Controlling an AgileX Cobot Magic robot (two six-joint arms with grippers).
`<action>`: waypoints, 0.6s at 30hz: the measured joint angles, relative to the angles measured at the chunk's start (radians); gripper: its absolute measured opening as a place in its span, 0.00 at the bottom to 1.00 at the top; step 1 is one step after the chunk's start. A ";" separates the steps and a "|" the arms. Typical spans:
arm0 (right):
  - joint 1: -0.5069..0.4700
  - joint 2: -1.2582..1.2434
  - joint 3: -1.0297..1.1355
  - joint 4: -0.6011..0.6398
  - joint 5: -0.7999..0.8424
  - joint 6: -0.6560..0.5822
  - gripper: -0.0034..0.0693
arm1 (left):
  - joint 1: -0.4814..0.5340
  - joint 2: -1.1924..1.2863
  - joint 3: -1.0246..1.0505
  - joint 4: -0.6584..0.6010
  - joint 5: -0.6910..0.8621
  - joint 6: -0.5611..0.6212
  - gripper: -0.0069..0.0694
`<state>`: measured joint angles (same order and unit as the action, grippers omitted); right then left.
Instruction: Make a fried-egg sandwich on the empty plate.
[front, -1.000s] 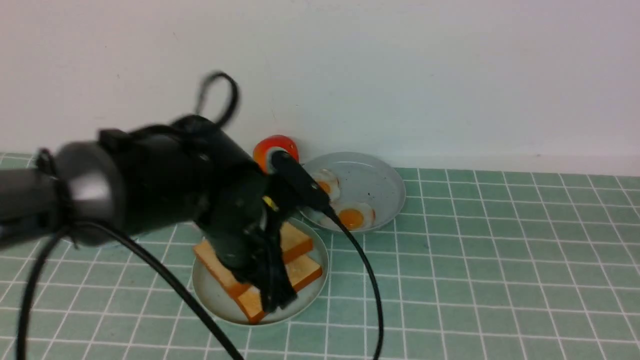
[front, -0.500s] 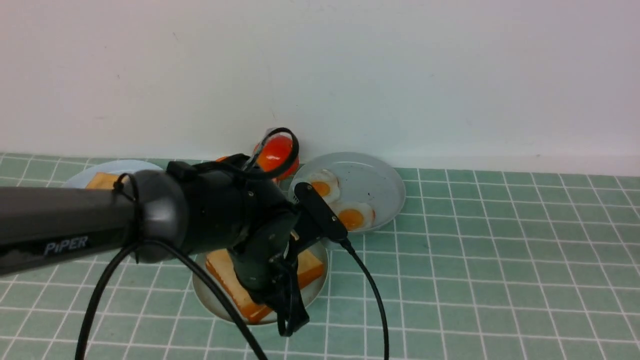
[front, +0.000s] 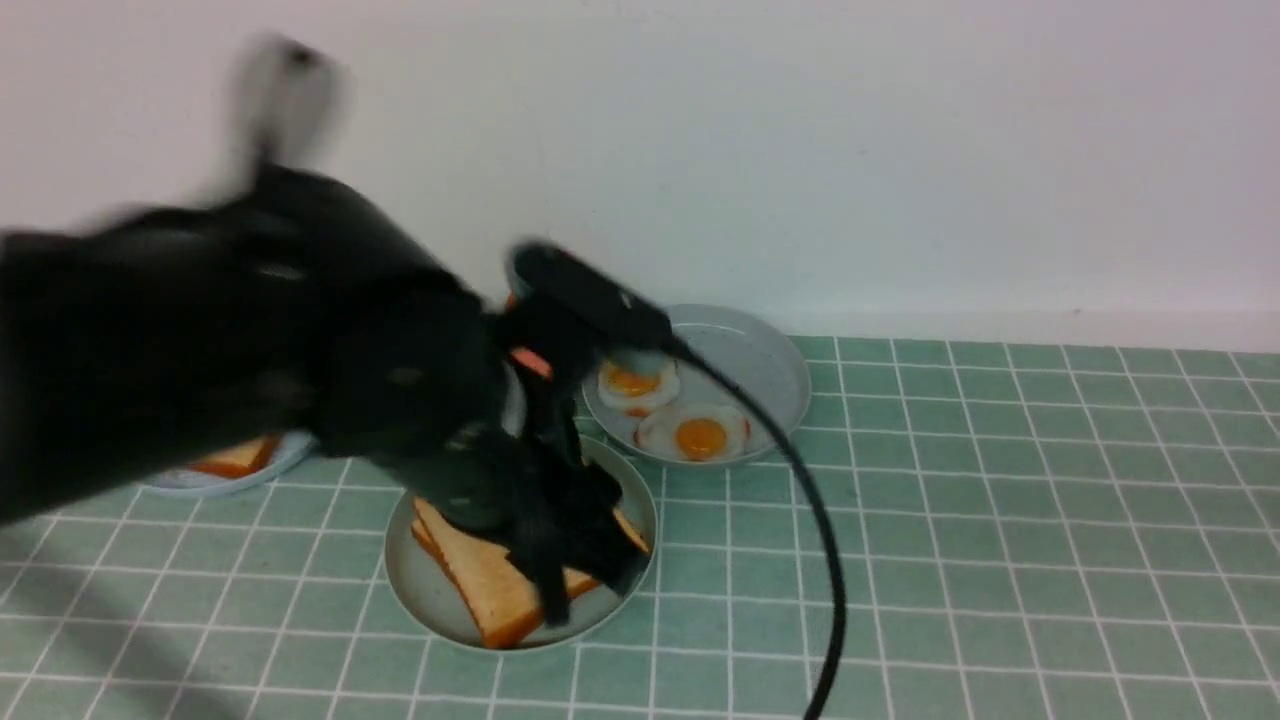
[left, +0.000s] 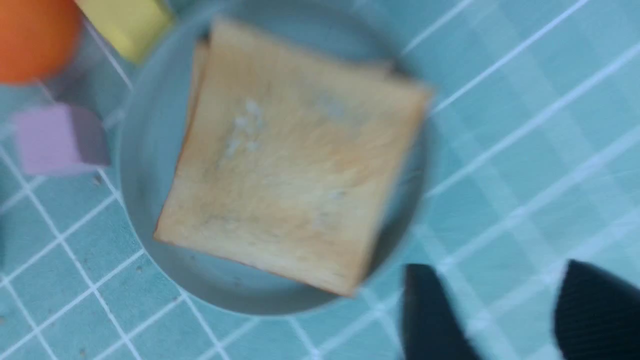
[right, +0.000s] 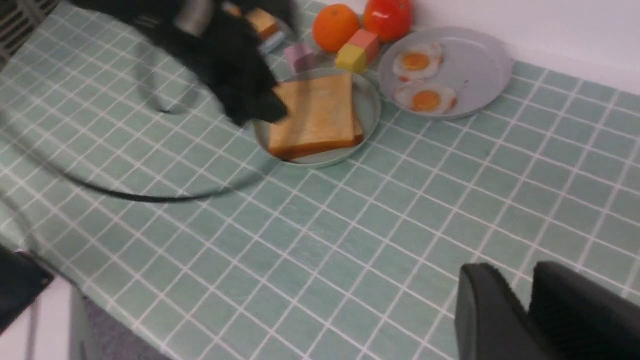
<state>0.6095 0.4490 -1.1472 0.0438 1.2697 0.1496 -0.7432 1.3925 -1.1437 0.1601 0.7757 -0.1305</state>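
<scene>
Lying flat on the pale grey plate (front: 425, 590) near the desk (front: 1000, 560) front, the sandwich (front: 490, 585) shows two stacked toast slices, its square set diagonally with one corner toward the camera; no long axis. The left pincer (left: 505, 320), fingers apart and holding nothing, hangs off the plate's edge. Since half a second ago the left arm has risen. The right pincer (right: 525, 300) grips nothing, its fingers slightly apart.

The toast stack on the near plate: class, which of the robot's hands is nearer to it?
Left. The left hand hangs open just beside the toast stack, at the plate's edge. The right hand is far off across the bare tiles, holding nothing.
</scene>
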 joint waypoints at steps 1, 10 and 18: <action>0.000 -0.018 0.015 -0.012 0.000 0.006 0.27 | -0.014 -0.077 0.024 -0.008 -0.010 -0.023 0.37; 0.000 -0.194 0.210 -0.066 0.000 0.098 0.20 | -0.058 -0.742 0.506 -0.133 -0.373 -0.128 0.07; 0.000 -0.208 0.364 -0.070 -0.058 0.232 0.04 | -0.058 -1.220 0.940 -0.152 -0.776 -0.134 0.07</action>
<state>0.6095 0.2407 -0.7828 -0.0257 1.2119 0.3817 -0.8016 0.1721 -0.2036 0.0081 0.0000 -0.2647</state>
